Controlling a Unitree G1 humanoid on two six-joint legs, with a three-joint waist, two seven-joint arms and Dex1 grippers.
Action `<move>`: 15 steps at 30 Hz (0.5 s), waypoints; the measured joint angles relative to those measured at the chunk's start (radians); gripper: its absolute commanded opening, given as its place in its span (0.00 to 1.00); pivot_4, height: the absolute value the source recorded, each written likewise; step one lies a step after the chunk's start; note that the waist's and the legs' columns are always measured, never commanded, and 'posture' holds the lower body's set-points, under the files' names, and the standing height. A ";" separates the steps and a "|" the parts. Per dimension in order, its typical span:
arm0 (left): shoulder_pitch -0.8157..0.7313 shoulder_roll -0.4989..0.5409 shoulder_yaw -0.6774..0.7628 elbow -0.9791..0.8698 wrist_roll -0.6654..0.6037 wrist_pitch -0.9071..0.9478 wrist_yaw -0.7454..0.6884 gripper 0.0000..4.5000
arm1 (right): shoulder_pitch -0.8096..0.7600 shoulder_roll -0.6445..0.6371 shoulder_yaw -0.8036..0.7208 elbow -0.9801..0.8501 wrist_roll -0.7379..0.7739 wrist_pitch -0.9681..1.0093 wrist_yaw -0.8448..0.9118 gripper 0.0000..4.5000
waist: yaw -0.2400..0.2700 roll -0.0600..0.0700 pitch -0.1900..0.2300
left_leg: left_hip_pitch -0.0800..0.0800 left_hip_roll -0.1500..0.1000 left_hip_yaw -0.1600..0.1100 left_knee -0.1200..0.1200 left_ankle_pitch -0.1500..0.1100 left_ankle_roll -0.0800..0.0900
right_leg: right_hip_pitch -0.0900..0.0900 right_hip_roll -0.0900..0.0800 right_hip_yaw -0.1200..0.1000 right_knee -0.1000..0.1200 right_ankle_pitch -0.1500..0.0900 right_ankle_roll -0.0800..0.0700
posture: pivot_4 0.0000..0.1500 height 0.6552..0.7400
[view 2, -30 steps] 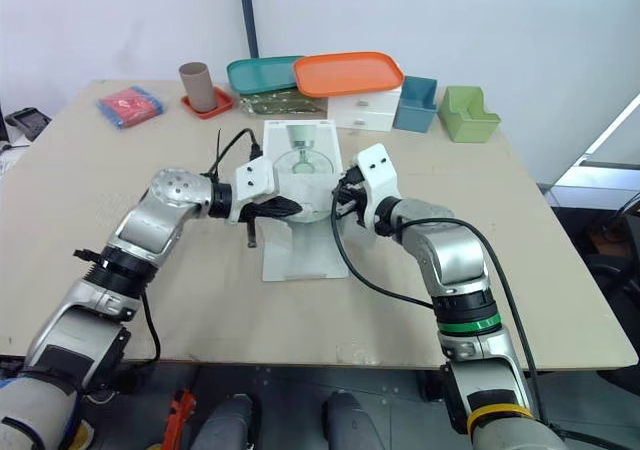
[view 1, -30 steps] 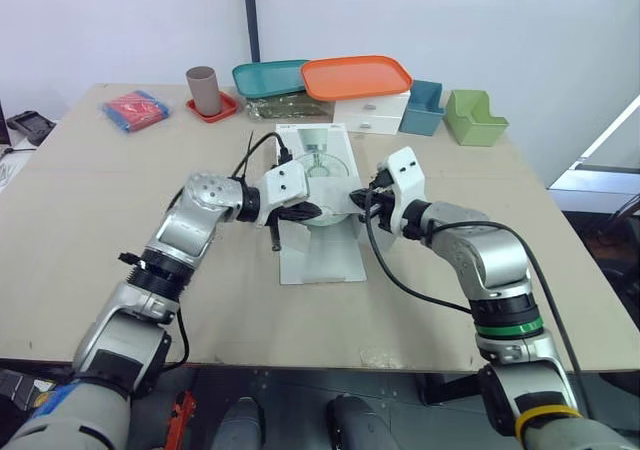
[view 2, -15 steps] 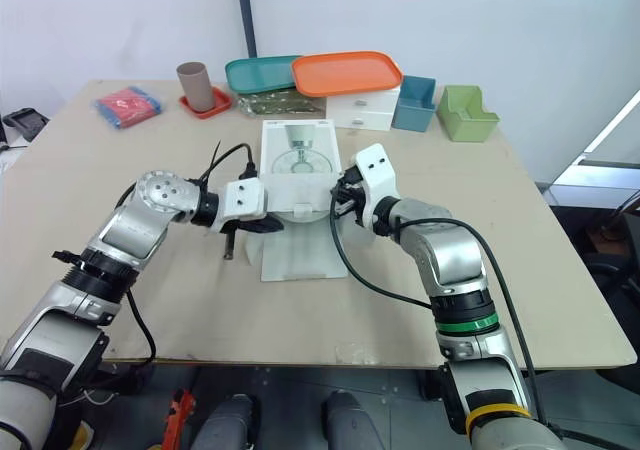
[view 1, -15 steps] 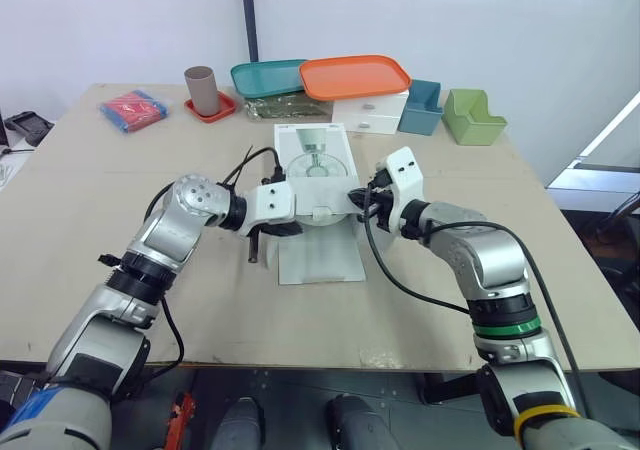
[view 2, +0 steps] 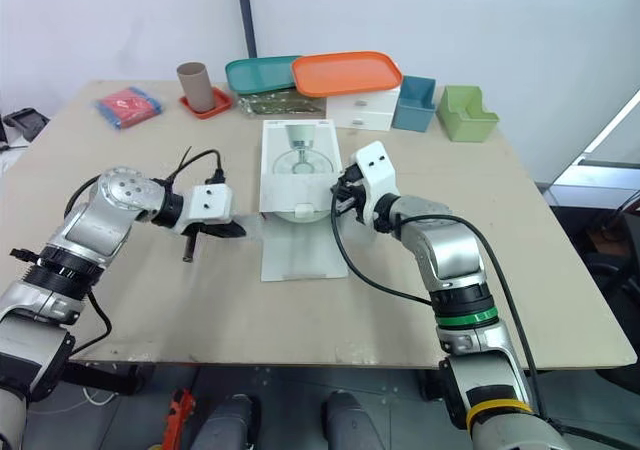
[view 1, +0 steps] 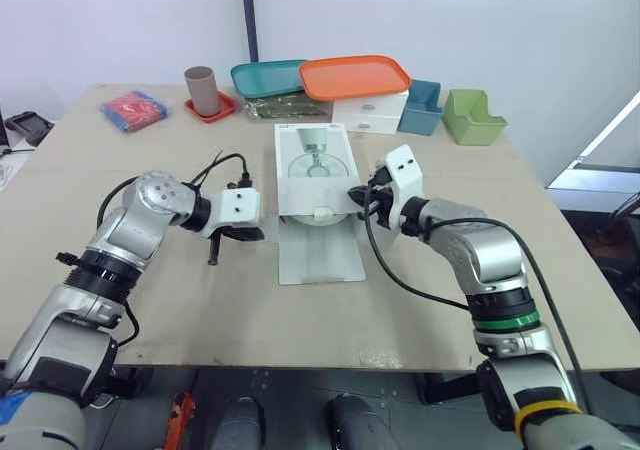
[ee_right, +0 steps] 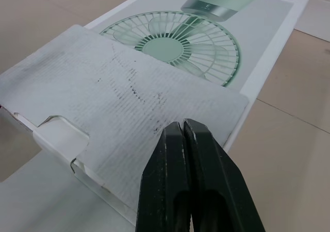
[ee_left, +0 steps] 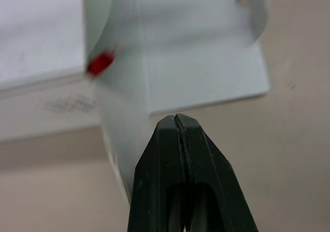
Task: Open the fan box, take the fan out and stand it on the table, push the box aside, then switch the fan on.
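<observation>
Since 1 second ago my left gripper [view 1: 250,235] has backed leftward off the fan box [view 1: 314,160], clenched on nothing. My right gripper [view 1: 358,198], clenched too, stays at the box's right edge. The flap [view 1: 318,255] lies open mid-table [view 1: 120,170]; unpacking, pushing aside and switching on remain.

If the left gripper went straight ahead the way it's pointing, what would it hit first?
Probably the open flap of the fan box, near its fold. The left gripper, shut, points at it across the table; its height is hard to judge.
</observation>
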 measured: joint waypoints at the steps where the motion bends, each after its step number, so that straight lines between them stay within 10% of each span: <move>1: -0.007 -0.013 0.000 0.034 0.011 -0.016 0.027 0.00 | -0.001 -0.002 0.000 0.001 -0.002 0.000 0.001 0.01 | 0.002 0.000 0.000 | 0.000 0.000 0.000 0.000 0.000 0.000 | 0.000 0.000 0.000 0.000 0.000 0.000 | 1.00 1.00; 15: -0.035 -0.329 0.109 0.312 0.011 -0.053 0.382 0.00 | -0.017 -0.054 -0.005 0.016 -0.022 0.015 0.021 0.01 | 0.006 0.000 0.000 | -0.002 -0.001 0.000 0.001 0.000 0.000 | 0.000 -0.001 0.000 0.000 0.000 0.001 | 1.00 1.00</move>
